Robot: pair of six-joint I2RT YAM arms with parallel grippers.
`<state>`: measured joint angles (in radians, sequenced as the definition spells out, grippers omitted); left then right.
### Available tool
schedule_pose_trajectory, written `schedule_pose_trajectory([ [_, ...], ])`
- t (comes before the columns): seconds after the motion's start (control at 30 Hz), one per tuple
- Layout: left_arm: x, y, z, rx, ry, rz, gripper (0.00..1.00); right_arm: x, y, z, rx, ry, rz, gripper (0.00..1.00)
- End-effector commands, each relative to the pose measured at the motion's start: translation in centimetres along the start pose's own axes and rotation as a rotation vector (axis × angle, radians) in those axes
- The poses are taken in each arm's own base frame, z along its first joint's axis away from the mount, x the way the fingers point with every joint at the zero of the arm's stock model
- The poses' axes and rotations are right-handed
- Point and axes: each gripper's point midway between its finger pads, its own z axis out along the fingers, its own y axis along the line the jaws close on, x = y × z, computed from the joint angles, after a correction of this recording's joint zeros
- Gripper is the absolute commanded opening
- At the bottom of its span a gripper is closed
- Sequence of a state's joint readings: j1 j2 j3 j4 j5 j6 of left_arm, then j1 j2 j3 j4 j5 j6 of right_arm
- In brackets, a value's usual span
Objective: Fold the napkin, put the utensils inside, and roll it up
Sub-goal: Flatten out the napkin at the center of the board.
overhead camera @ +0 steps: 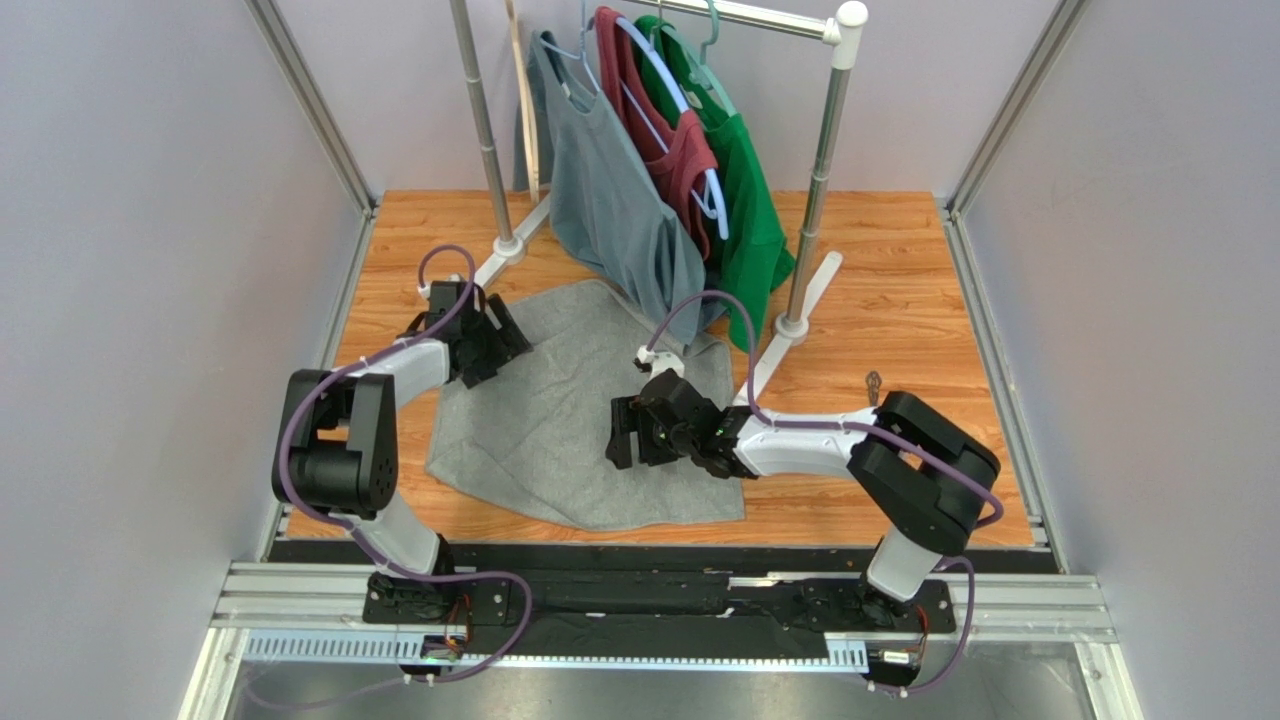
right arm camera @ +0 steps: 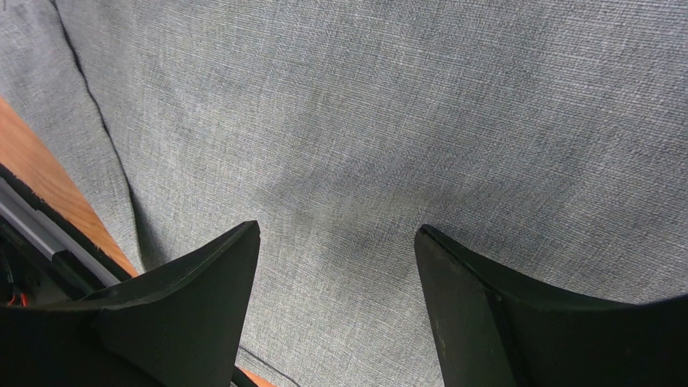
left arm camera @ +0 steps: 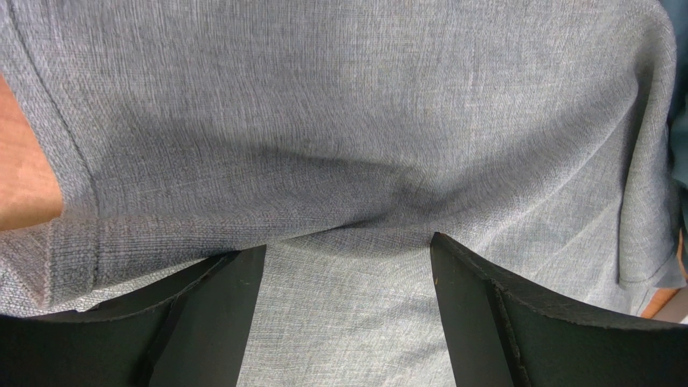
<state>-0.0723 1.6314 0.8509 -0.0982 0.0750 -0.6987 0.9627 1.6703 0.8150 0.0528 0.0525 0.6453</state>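
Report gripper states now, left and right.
Left gripper: open, fingers spread over the napkin, holding nothing.
Right gripper: open over the napkin, holding nothing.

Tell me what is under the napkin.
The wooden table shows beside the napkin, so the cloth rests on it. The cloth is opaque: anything between it and the table is covered and cannot be seen.
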Motion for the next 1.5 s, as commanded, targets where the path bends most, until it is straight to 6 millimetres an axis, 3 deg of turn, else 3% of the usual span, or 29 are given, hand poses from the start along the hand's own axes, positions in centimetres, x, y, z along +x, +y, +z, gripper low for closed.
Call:
schedule_pose_trajectory([
  [0.0, -1.2, -0.5, 0.4, 0.003, -0.005, 0.024, 0.84, -1.3, -1.1, 1.0, 0.075, -0.017, 0.033, 0.77],
  [0.1, -1.8, -1.2, 0.7, 0.027, -0.018, 0.032, 0.84, -2.2, -0.7, 0.6, 0.066, -0.02, 0.004, 0.77],
  [0.17, -2.1, -2.1, 0.5, 0.068, -0.02, 0.04, 0.84, -3.0, 0.9, 0.1, 0.011, -0.029, -0.04, 0.77],
  [0.3, -3.0, -3.2, -0.8, 0.105, -0.045, 0.042, 0.83, -4.5, 5.6, -2.1, -0.14, -0.089, -0.128, 0.77],
  [0.43, -3.9, -3.9, -2.8, 0.118, -0.08, 0.036, 0.83, -2.5, 10.5, -3.6, -0.356, -0.039, -0.136, 0.77],
  [0.63, -4.9, -5.7, -8.2, 0.177, -0.117, 0.066, 0.84, 0.4, 13.9, -2.6, -0.509, 0.042, -0.078, 0.76],
  [0.77, -7.1, -7.8, -14.5, 0.247, -0.218, 0.148, 0.85, 1.7, 15.4, -1.9, -0.579, 0.083, -0.06, 0.76],
  [0.87, -7.5, -7.7, -17.5, 0.245, -0.251, 0.217, 0.86, 2.5, 16.2, -1.5, -0.612, 0.111, -0.056, 0.76],
  [0.97, -7.1, -6.4, -18.3, 0.23, -0.257, 0.231, 0.87, 3.6, 16.6, -1.1, -0.637, 0.146, -0.044, 0.76],
  [1.1, -7.0, -4.6, -17.9, 0.223, -0.255, 0.206, 0.87, 4.3, 17.5, -0.9, -0.688, 0.174, -0.02, 0.76],
  [1.23, -6.7, -3.9, -17.7, 0.219, -0.246, 0.216, 0.87, 5.4, 17.6, -0.1, -0.686, 0.21, -0.016, 0.75],
  [1.47, -7.2, -3.4, -18.2, 0.228, -0.262, 0.203, 0.87, 5.7, 19.3, 0.3, -0.721, 0.222, -0.018, 0.75],
])
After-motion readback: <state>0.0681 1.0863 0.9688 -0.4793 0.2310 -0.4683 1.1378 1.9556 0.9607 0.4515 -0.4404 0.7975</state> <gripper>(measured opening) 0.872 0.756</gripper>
